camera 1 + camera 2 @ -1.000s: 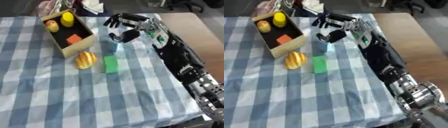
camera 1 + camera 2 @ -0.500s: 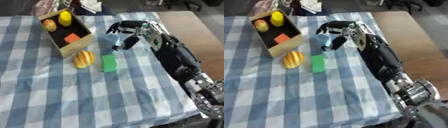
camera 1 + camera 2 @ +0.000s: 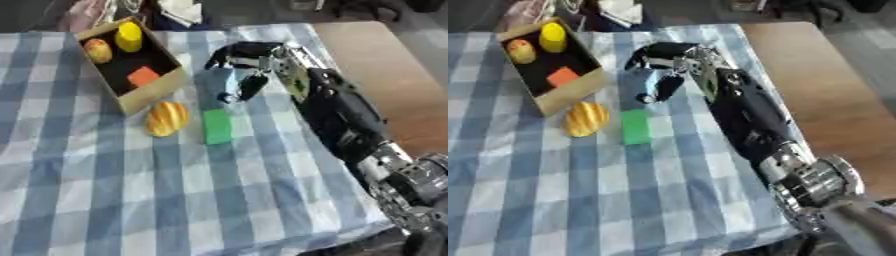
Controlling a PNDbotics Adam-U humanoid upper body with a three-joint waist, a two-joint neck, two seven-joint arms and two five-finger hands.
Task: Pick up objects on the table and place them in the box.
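Note:
The open cardboard box (image 3: 154, 91) stands at the far left and holds a yellow item (image 3: 129, 36), a red-yellow fruit (image 3: 97, 49) and an orange block (image 3: 143, 76). Right of it stands a pale blue object (image 3: 216, 84). My right hand (image 3: 262, 57) arches over this object, fingers curled over its top and left side, thumb (image 3: 665, 87) against its right side. A ridged yellow-orange item (image 3: 166, 118) lies just below the box, and a green block (image 3: 216, 126) lies beside it. My left hand shows in no view.
A blue and white checked cloth (image 3: 114, 190) covers the table. Bare brown wood (image 3: 385, 65) lies to the right of it. My right arm (image 3: 350, 125) runs from the lower right across the cloth's right side. Loose clutter (image 3: 179, 10) sits past the far edge.
My right hand has come down and leftward over the pale blue object, and its fingers are still open. The whole picture has also shifted slightly, so the camera moved.

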